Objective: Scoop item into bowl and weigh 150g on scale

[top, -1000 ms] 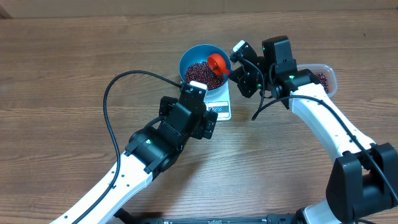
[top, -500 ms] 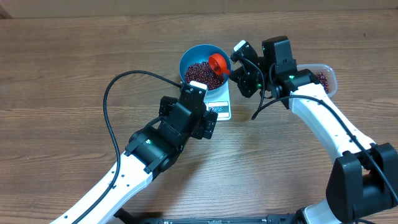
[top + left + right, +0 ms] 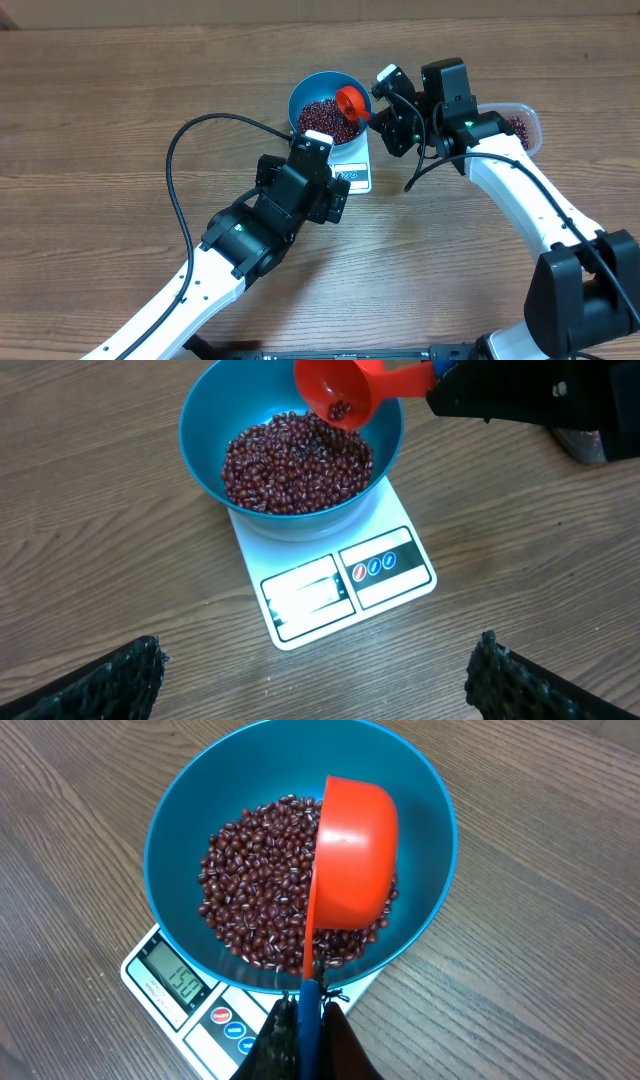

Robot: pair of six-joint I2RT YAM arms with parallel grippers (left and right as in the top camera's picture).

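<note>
clamping the tilted scoop [image 3: 350,860] over the beans [image 3: 250,885] is the right hand [image 3: 303,1030]; left hand [image 3: 315,682] spread wide, seemingly empty.

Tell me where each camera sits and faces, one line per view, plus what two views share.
Overhead: fixed above the table, facing straight down; left arm and right arm reach toward the blue bowl on the scale.
Left wrist: behind the open left pincer, looking down at bowl and scale; its fingertips show at the bottom corners.
Right wrist: above the bowl, looking down; the right pincer grips the red scoop.
Shared: both wrist views show beans and the scale's front panel.
</note>
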